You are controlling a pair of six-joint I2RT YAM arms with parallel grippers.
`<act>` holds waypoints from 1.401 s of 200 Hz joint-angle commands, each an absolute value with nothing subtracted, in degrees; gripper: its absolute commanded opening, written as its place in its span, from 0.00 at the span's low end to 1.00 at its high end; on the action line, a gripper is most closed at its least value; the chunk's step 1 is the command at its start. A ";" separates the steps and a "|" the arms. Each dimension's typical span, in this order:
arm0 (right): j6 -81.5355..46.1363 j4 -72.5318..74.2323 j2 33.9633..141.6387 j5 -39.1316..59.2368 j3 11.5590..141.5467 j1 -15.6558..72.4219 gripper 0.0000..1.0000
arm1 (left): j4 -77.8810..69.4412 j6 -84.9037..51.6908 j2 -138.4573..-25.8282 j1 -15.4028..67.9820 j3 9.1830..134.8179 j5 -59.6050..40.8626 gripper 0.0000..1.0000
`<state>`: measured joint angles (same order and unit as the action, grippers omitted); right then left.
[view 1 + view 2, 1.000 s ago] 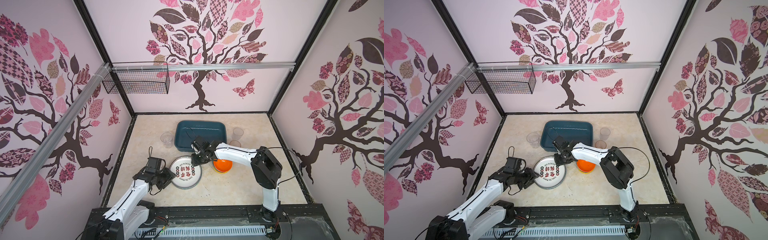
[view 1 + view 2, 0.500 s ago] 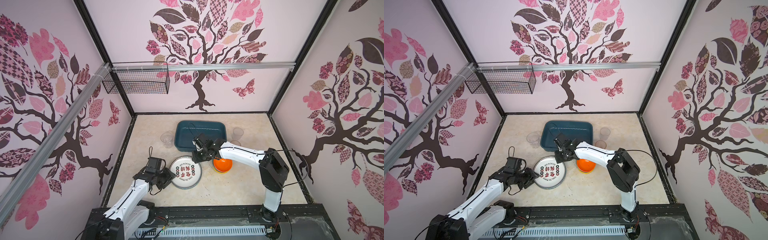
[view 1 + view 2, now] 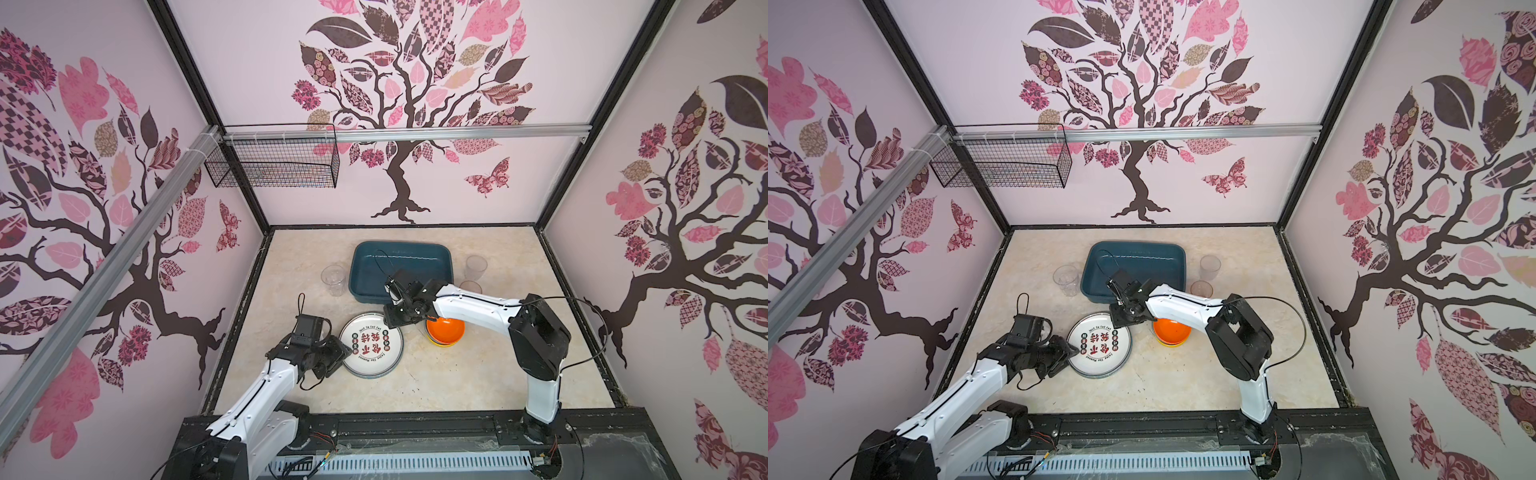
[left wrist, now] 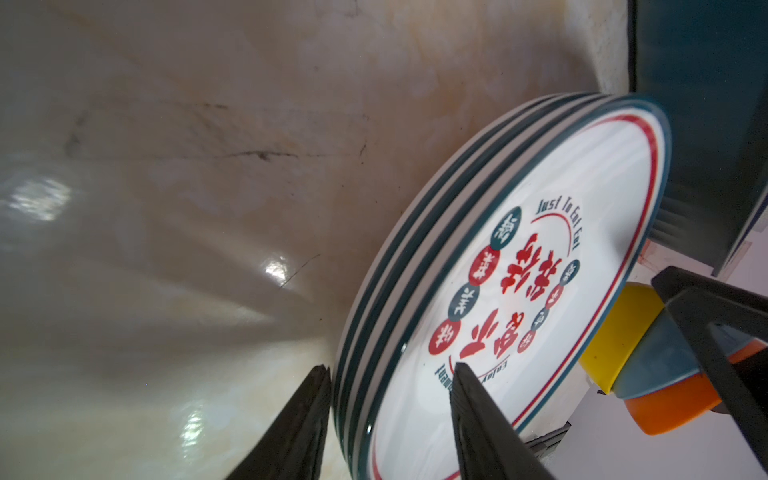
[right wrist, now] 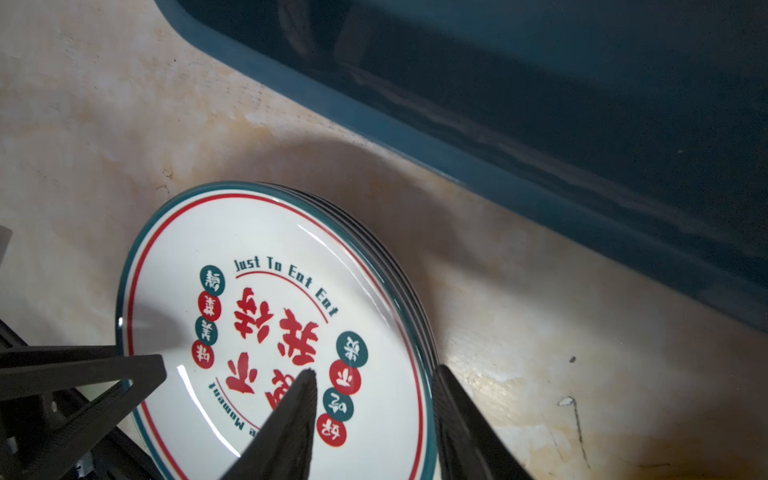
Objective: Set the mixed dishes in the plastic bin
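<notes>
Right fingers (image 5: 291, 415) astride plates (image 5: 257, 232) (far rim)

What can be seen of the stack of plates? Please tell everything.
The stack of plates holds several round, glossy white plates with teal rims, a thin red ring and red and teal Chinese characters. It lies flat on the table, near the plastic bin, beside the bowls. The left gripper and the right gripper each straddle its edge on different sides; whether they clamp it is unclear.

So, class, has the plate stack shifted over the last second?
No: the plate stack keeps the same gap to the bin's near wall.
</notes>
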<state>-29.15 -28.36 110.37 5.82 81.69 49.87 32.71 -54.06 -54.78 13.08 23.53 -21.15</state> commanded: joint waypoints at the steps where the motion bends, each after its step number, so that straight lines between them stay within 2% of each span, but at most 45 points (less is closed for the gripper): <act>1: -29.18 -28.37 112.58 6.48 81.82 50.01 0.49 | 32.70 -54.02 -54.12 13.24 22.10 -21.45 0.50; 128: -29.21 -27.30 113.55 8.13 80.79 50.01 0.49 | 33.29 -54.22 -53.31 13.19 21.80 -21.27 0.50; 179: -28.96 -27.17 113.20 8.37 80.66 50.11 0.42 | 33.05 -54.18 -53.42 13.19 21.72 -21.27 0.50; 280: -28.85 -27.02 113.64 8.93 80.41 50.10 0.37 | 33.00 -54.15 -53.50 13.20 21.36 -21.18 0.50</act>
<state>-29.10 -26.48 112.14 7.97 80.68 49.80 33.08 -54.19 -53.82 13.08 22.70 -21.10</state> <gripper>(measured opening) 0.373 0.496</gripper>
